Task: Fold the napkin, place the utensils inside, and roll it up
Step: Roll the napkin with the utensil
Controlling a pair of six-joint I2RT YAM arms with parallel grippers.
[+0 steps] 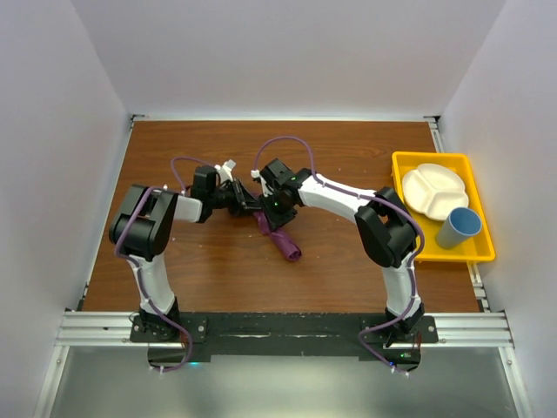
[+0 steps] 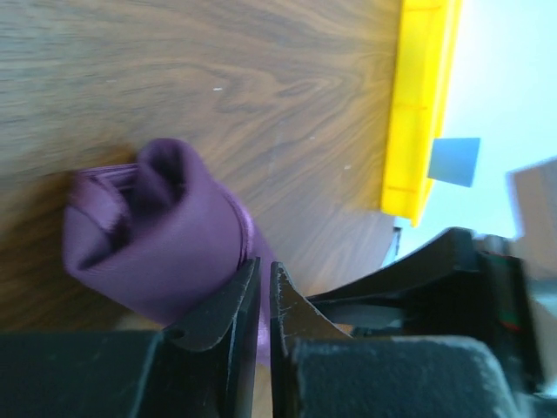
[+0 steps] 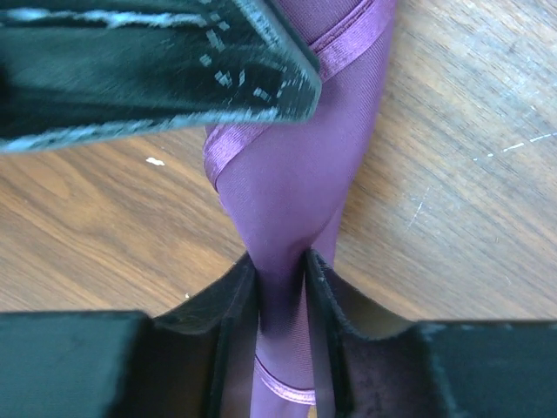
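Note:
The plum-purple napkin [image 1: 285, 241] is a rolled, bunched bundle lying on the wooden table, its far end near both grippers. My left gripper [image 1: 251, 207] is shut on nothing just over the napkin [image 2: 157, 235], jaws almost touching [image 2: 265, 274]. My right gripper [image 1: 273, 214] is shut on a twisted neck of the napkin [image 3: 296, 174], the cloth pinched between its pads [image 3: 280, 266]. A left finger [image 3: 157, 61] crosses the top of the right wrist view. The utensils are not visible; I cannot tell if they are inside the roll.
A yellow tray [image 1: 439, 157] at the right edge holds a white divided plate [image 1: 432, 190] and a blue cup [image 1: 459, 228]. The tray's side also shows in the left wrist view [image 2: 422, 104]. White walls enclose the table.

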